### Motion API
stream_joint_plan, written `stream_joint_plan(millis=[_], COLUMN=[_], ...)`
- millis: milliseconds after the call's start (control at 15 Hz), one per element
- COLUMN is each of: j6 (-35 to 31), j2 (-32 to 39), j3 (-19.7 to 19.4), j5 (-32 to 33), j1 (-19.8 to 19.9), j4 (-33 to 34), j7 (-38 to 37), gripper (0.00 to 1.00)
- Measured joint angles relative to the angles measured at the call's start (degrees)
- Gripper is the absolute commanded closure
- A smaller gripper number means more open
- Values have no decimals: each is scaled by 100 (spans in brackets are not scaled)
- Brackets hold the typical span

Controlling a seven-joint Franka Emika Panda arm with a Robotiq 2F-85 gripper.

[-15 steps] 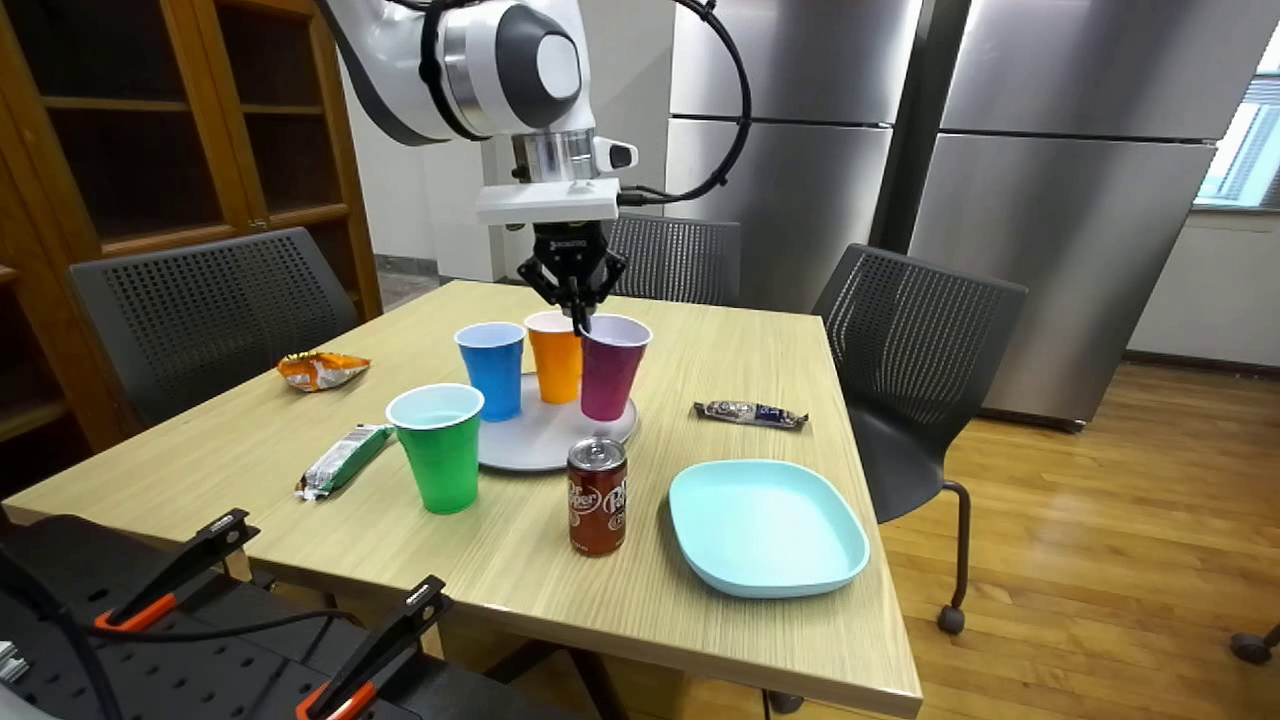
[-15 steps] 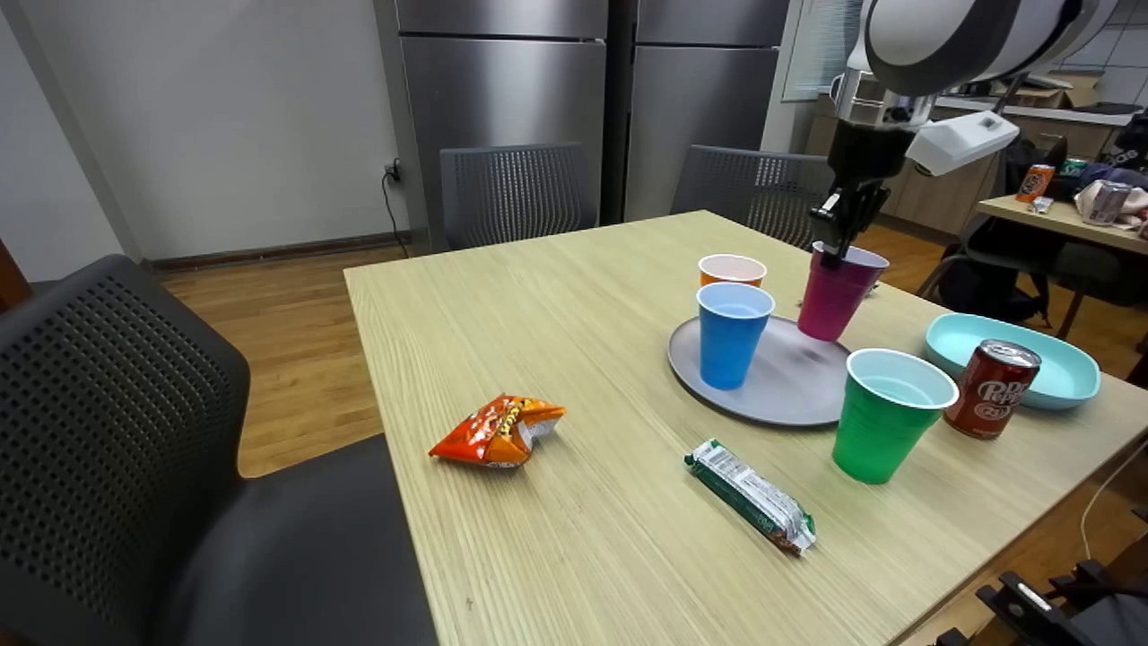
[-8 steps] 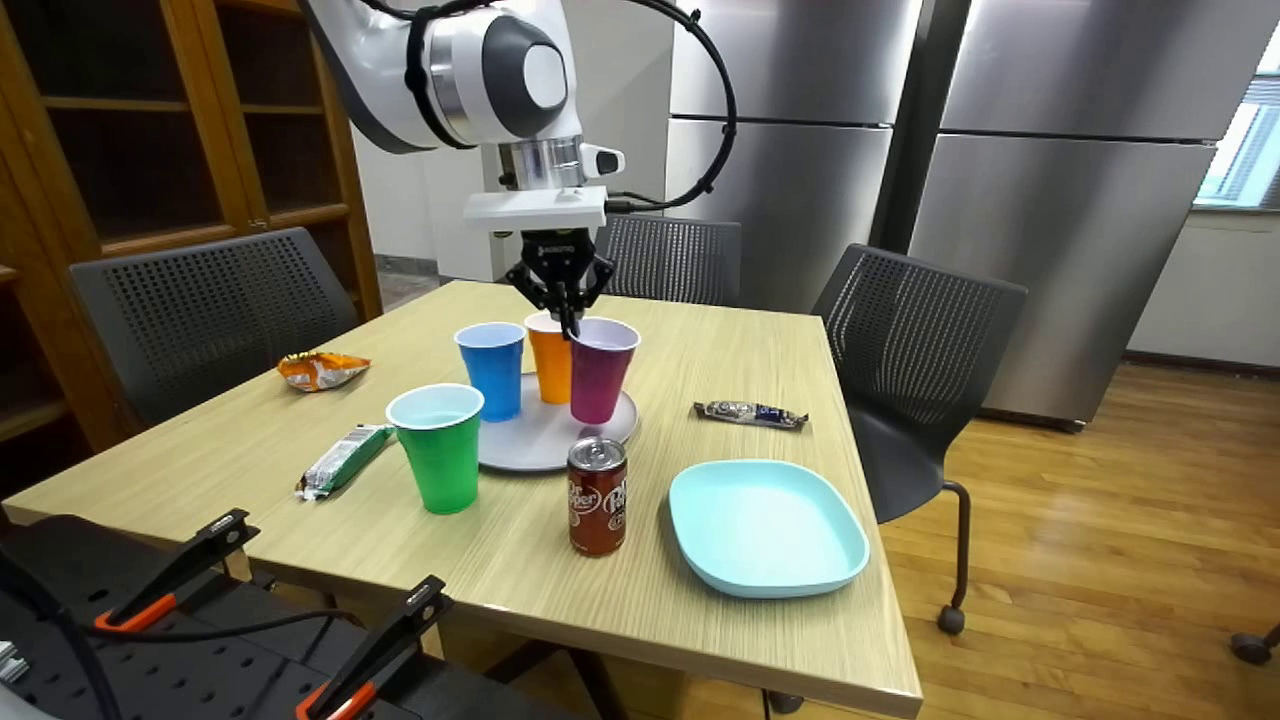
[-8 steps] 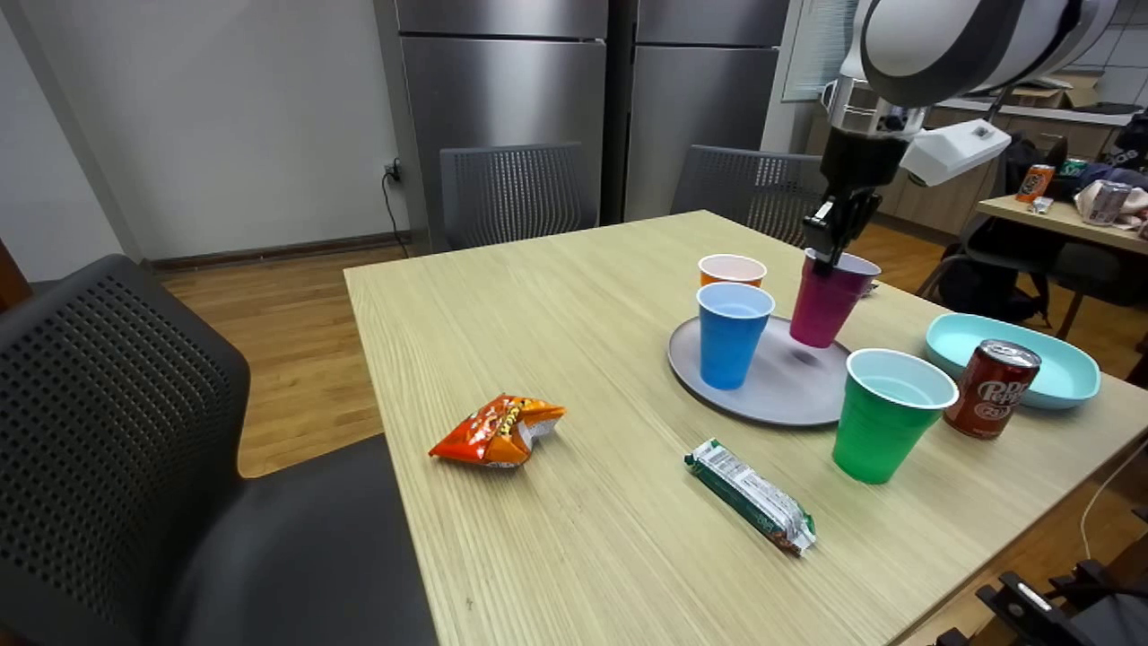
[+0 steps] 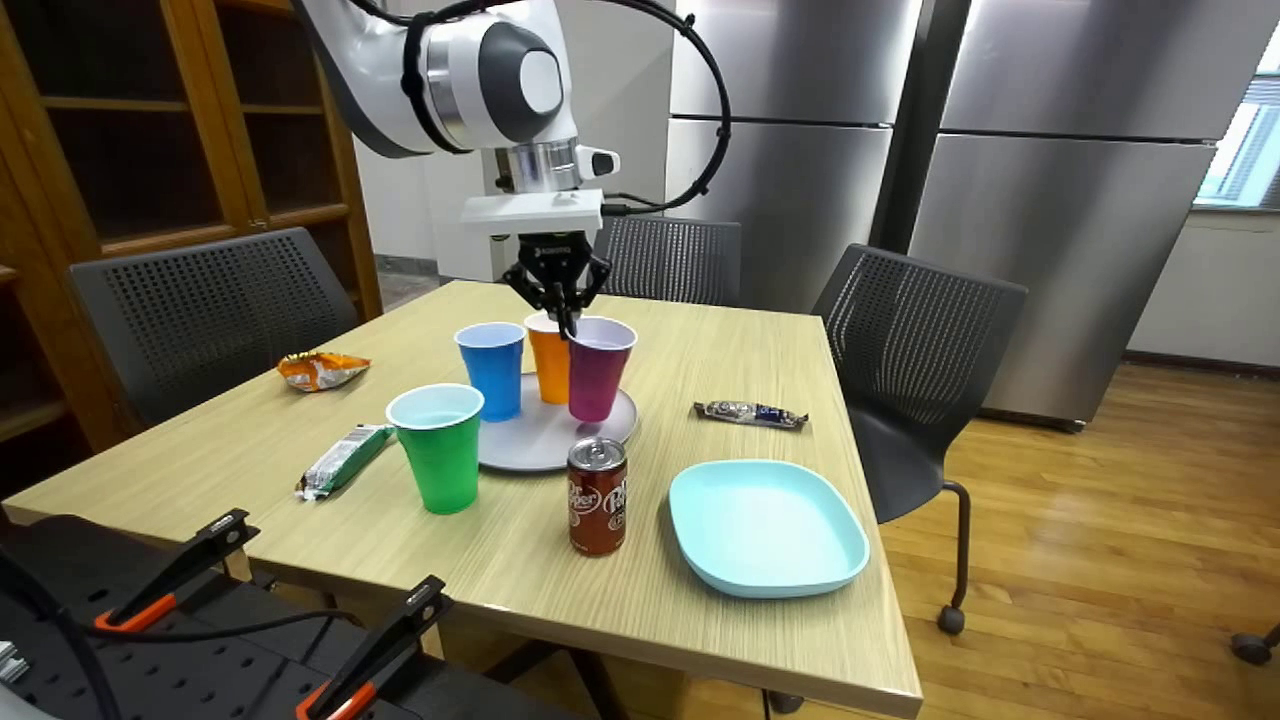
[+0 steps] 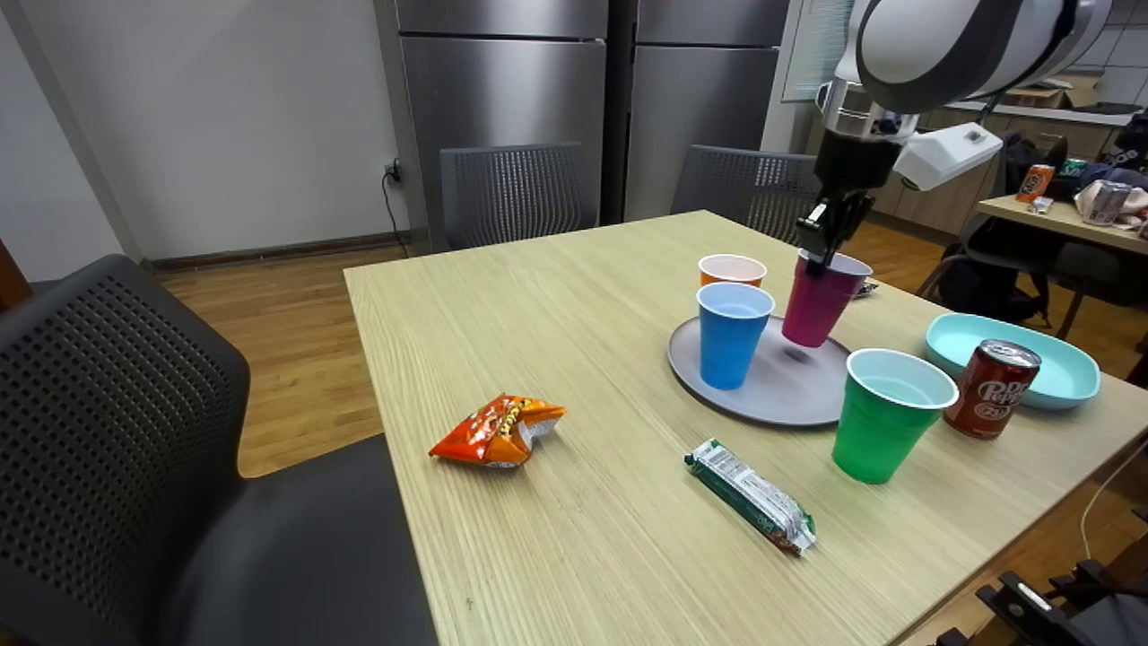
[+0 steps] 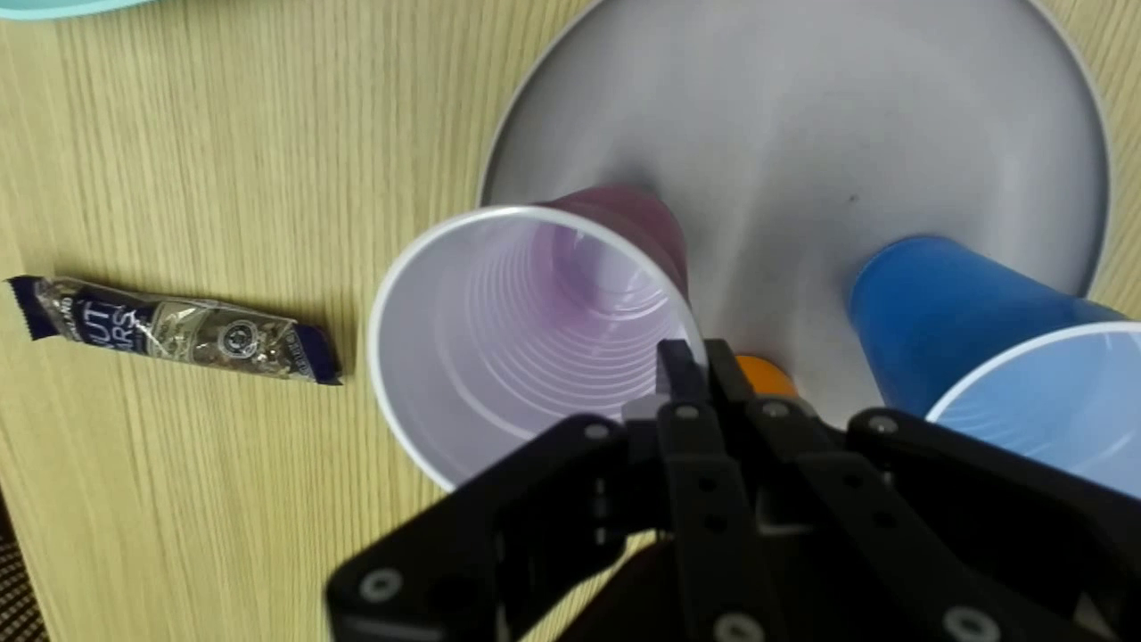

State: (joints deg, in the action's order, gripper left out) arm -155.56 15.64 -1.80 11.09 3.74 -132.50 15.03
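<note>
Holding the purple cup (image 5: 600, 376) by its rim in squeezed jaws, tilted just over the gray plate (image 6: 782, 393). Could slip or twist from such a thin hold. Could tip the orange cup (image 5: 552, 366), close beside, if swung sideways.

I can make out "Dr Pepper" on the can (image 5: 597, 505), "UT" above "ARS" on the bar (image 7: 183, 332).
</note>
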Motion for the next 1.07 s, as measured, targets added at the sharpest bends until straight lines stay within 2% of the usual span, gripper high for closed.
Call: stream_joint_plan(millis=[933,1000,1067], j6=[-268,-273,-273], j2=[202,209,216], j3=[-123,-132,-136], j5=[240,256,258], j1=[-80,-82,-82], j4=[0,0,0], j7=[-21,-25,-25], gripper=[99,70,68])
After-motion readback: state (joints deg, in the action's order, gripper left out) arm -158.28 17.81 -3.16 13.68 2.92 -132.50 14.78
